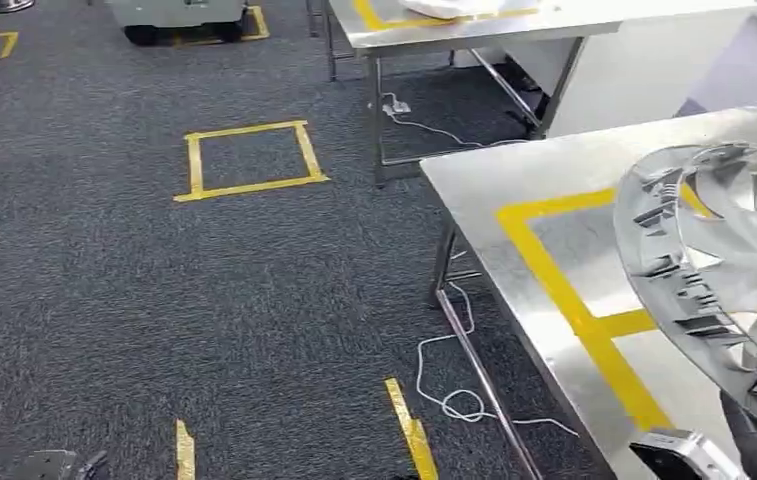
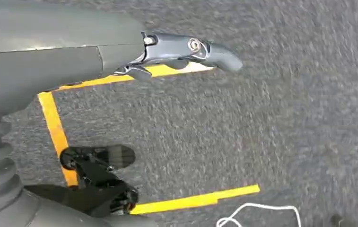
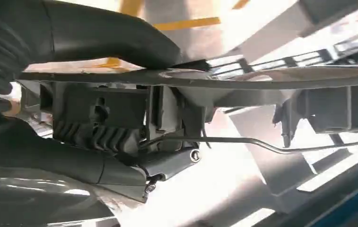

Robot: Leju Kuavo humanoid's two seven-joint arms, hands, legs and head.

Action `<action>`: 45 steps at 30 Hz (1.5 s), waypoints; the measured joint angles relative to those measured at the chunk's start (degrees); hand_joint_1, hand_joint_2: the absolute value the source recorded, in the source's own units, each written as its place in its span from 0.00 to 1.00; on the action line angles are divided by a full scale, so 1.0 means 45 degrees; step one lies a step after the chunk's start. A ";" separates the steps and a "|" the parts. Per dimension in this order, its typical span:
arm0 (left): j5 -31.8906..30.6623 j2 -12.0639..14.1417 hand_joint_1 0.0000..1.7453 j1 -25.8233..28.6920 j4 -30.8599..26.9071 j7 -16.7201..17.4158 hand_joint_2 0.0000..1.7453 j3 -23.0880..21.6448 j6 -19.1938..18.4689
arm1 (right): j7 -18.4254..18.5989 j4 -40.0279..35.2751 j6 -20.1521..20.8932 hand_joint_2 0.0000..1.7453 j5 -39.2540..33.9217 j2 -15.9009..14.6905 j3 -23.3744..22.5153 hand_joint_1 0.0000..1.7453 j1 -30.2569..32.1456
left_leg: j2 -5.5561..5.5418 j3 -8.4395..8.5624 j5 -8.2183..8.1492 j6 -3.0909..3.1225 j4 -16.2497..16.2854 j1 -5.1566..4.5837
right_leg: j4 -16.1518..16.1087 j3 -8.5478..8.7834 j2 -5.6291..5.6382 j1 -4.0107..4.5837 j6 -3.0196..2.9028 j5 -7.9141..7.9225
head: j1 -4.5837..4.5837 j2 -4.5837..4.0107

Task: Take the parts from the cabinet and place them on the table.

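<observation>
Right robot hand (image 3: 120, 142): clamped on the rim of the part, thumb over one face and darker fingers under the other, as the right wrist view shows; in the head view it sits at the low right corner, under the part
Part (image 1: 724, 260): a large silver ribbed disc, like a wheel cover, held tilted above the right end of the near counter and not yet lying flat on it
Left robot hand (image 2: 186, 49): holds nothing, hangs beside the body over the carpet; one finger is stretched out, the others look loosely extended
Near counter (image 1: 514, 180): bare steel top with a yellow tape frame (image 1: 564, 290); the part hangs over that frame's right side
Floor: grey carpet with yellow tape squares and a loose white cable (image 1: 444, 390) trailing by the counter leg
Far counter (image 1: 434, 30): well apart, with something white on top, too cropped to name
Risk, grip: the hold is on the thin rim only, so the broad disc could pivot or slip out if the arm jolts
Risk, landing: lowered while tilted, one edge would strike the steel first and the part could skid toward the counter edge
Risk, footing: the cable lies near the robot's path and could catch a foot
</observation>
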 joint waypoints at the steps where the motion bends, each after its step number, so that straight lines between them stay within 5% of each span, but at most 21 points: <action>1: 0.0048 0.0000 0.00 -0.0055 0.0015 0.0005 1.00 0.0000 0.0019 | 0.0374 0.0000 0.0150 1.00 0.0010 -0.0180 0.0087 1.00 -0.0036 | 0.0147 -0.0052 -0.0053 -0.0103 0.0111 0.0069 | -0.1164 0.0723 -0.0176 -0.0079 0.0103 0.0448 | 0.0005 0.0000; 2: 0.0092 0.0005 0.00 -0.0104 0.0024 0.0014 1.00 -0.0005 0.0034 | 0.0750 0.0005 0.0271 1.00 0.0010 -0.0497 0.0208 1.00 -0.0066 | 0.0267 -0.0059 -0.0129 -0.0219 0.0304 0.0074 | -0.2224 0.1346 -0.0637 -0.0135 0.0246 0.0514 | 0.0010 0.0000; 3: 0.0150 0.0093 0.00 -0.0142 0.0024 0.0049 1.00 0.0000 0.0073 | 0.0998 0.0059 0.0354 1.00 0.0010 -0.0836 0.0340 1.00 -0.0106 | 0.0355 -0.0124 -0.0242 -0.0339 0.0403 -0.0047 | -0.2181 0.1300 -0.0903 -0.0094 0.0112 0.0351 | 0.0057 0.0000; 4: 0.0203 0.0092 0.00 -0.0155 0.0024 0.0039 1.00 -0.0019 0.0078 | 0.1269 0.0039 0.0397 1.00 0.0019 -0.1076 0.0436 1.00 -0.0135 | 0.0460 -0.0090 -0.0309 -0.0401 0.0495 -0.0016 | -0.2146 0.1384 -0.0700 -0.0074 -0.0155 0.0420 | -0.0028 0.0000; 7: 0.0354 0.0097 0.00 -0.0259 0.0044 0.0044 1.00 -0.0146 0.0117 | 0.2112 0.0049 0.0538 1.00 0.0141 -0.1797 0.0806 1.00 -0.0123 | 0.0741 -0.0035 -0.0276 -0.0595 0.0491 0.0054 | -0.2143 0.1133 -0.0343 -0.0037 -0.0489 0.0523 | -0.0044 0.0000; 9: 0.0525 0.0112 0.00 -0.0288 0.0073 0.0049 1.00 -0.0248 0.0214 | 0.2862 0.0078 0.0712 1.00 0.0111 -0.2463 0.1117 1.00 -0.0229 | -0.0418 -0.0311 -0.0991 -0.0791 0.1156 0.0151 | -0.2165 0.1138 -0.0126 -0.0061 -0.0674 0.0667 | -0.0068 0.0000; 11: 0.0685 0.0165 0.00 -0.0282 0.0151 0.0078 1.00 -0.0374 0.0282 | 0.3434 0.0161 0.1006 1.00 -0.0146 -0.3192 0.1501 1.00 -0.0467 | -0.0723 -0.1116 -0.2123 -0.0767 0.3122 0.0172 | -0.2164 0.0982 0.0132 0.0015 -0.0802 0.0758 | -0.0073 0.0000; 13: 0.0870 0.0263 0.00 -0.0328 0.0301 0.0078 1.00 -0.0540 0.0321 | 0.3987 0.0272 0.1409 1.00 -0.0375 -0.3823 0.1822 1.00 -0.0518 | -0.0736 -0.1711 -0.2529 -0.0676 0.4501 0.0170 | -0.2159 0.0882 0.0383 0.0107 -0.0822 0.0832 | -0.0063 0.0000; 15: 0.1108 0.0476 0.00 -0.0392 0.0496 0.0044 1.00 -0.0739 0.0403 | 0.4400 0.0369 0.1695 1.00 -0.0520 -0.4377 0.2128 1.00 -0.0651 | -0.0769 -0.1274 -0.1712 -0.0504 0.3618 0.0142 | -0.2154 0.0825 0.0641 0.0181 -0.0823 0.0899 | -0.0078 0.0000; 17: 0.1242 0.0655 0.00 -0.0475 0.0631 0.0001 1.00 -0.0874 0.0456 | 0.4584 0.0442 0.1872 1.00 -0.0564 -0.4859 0.2393 1.00 -0.0697 | -0.1051 -0.0158 -0.0532 -0.0250 0.1255 0.0028 | -0.2157 0.0804 0.0808 0.0186 -0.0790 0.0966 | -0.0068 0.0000; 18: 0.1311 0.0732 0.00 -0.0520 0.0674 -0.0044 1.00 -0.0898 0.0486 | 0.4738 0.0447 0.1985 1.00 -0.0564 -0.5030 0.2481 1.00 -0.0726 | -0.1349 0.0135 -0.0600 -0.0135 0.0641 -0.0030 | -0.2164 0.0785 0.0857 0.0177 -0.0750 0.1001 | -0.0048 0.0000; 23: 0.1923 0.0903 0.00 -0.0696 0.1000 -0.0155 1.00 -0.1170 0.0685 | 0.5385 0.0558 0.2573 1.00 -0.0685 -0.5983 0.3030 1.00 -0.1024 | -0.1088 0.0155 -0.0214 -0.0008 0.0132 0.0022 | -0.2222 0.0572 0.0931 0.0095 -0.0406 0.1135 | -0.0048 0.0000; 25: 0.1996 0.0966 0.00 -0.0747 0.1146 -0.0156 1.00 -0.1278 0.0714 | 0.5472 0.0666 0.2671 1.00 -0.0709 -0.6255 0.3273 1.00 -0.1204 | -0.1013 0.0082 -0.0128 0.0049 0.0054 0.0017 | -0.1232 0.0082 0.0360 0.0112 -0.0360 0.0309 | 0.0005 0.0000; 28: 0.2059 0.1020 0.00 -0.0712 0.1414 -0.0155 1.00 -0.1360 0.0816 | 0.5734 0.0826 0.2821 1.00 -0.0676 -0.6575 0.3642 1.00 -0.1441 | -0.0785 -0.0014 -0.0125 0.0044 0.0075 0.0011 | 0.1528 -0.1018 0.0181 0.0078 -0.0166 -0.0837 | -0.0009 0.0000; 30: 0.2108 0.1059 0.00 -0.0731 0.1535 -0.0160 1.00 -0.1443 0.0889 | 0.5842 0.0923 0.2918 1.00 -0.0670 -0.6770 0.3900 1.00 -0.1543 | -0.0699 0.0010 -0.0134 0.0018 0.0083 0.0034 | 0.0912 -0.0538 0.0141 0.0041 -0.0079 -0.0307 | -0.0015 0.0000; 32: 0.2156 0.1069 0.00 -0.0761 0.1637 -0.0160 1.00 -0.1506 0.0918 | 0.5915 0.0996 0.2996 1.00 -0.0666 -0.6926 0.4114 1.00 -0.1616 | -0.0666 0.0083 -0.0220 -0.0112 0.0148 0.0065 | -0.1493 0.0854 -0.0004 -0.0039 -0.0015 0.0742 | -0.0014 0.0000; 33: 0.2181 0.1103 0.00 -0.0768 0.1666 -0.0156 1.00 -0.1511 0.0928 | 0.5934 0.1040 0.3015 1.00 -0.0661 -0.6965 0.4177 1.00 -0.1686 | -0.0651 0.0078 -0.0272 -0.0196 0.0186 0.0066 | -0.2110 0.1231 -0.0074 -0.0029 0.0002 0.0494 | -0.0010 0.0000; 34: 0.2185 0.1166 0.00 -0.0780 0.1690 -0.0160 1.00 -0.1525 0.0966 | 0.6017 0.1083 0.3050 1.00 -0.0622 -0.7033 0.4284 1.00 -0.1771 | -0.0634 -0.0046 -0.0361 -0.0285 0.0439 -0.0070 | -0.2448 0.1441 -0.0044 0.0007 -0.0146 0.0494 | 0.0015 0.0000; 39: 0.2287 0.1311 0.00 -0.0869 0.1875 -0.0165 1.00 -0.1749 0.1200 | 0.6765 0.1346 0.3589 1.00 -0.0340 -0.7285 0.4789 1.00 -0.2158 | -0.0670 -0.0188 -0.0622 -0.0509 0.0721 0.0006 | -0.2320 0.1386 0.0042 -0.0007 -0.0582 0.0447 | -0.0058 0.0000; 43: 0.2307 0.1404 0.00 -0.0866 0.2011 -0.0141 1.00 -0.1851 0.1302 | 0.7134 0.1559 0.3739 1.00 -0.0224 -0.7465 0.5051 1.00 -0.2275 | -0.0710 -0.2346 -0.1928 -0.0608 0.4548 0.0080 | -0.2317 0.1495 0.0085 0.0053 -0.0750 0.0310 | -0.0121 0.0000; 45: 0.2317 0.1457 0.00 -0.0828 0.2098 -0.0121 1.00 -0.1933 0.1389 | 0.7275 0.1656 0.3729 1.00 -0.0297 -0.7489 0.5144 1.00 -0.2282 | -0.0737 -0.2560 -0.1179 -0.0474 0.4355 0.0059 | -0.2317 0.1684 0.0161 0.0094 -0.0757 0.0165 | -0.0121 0.0000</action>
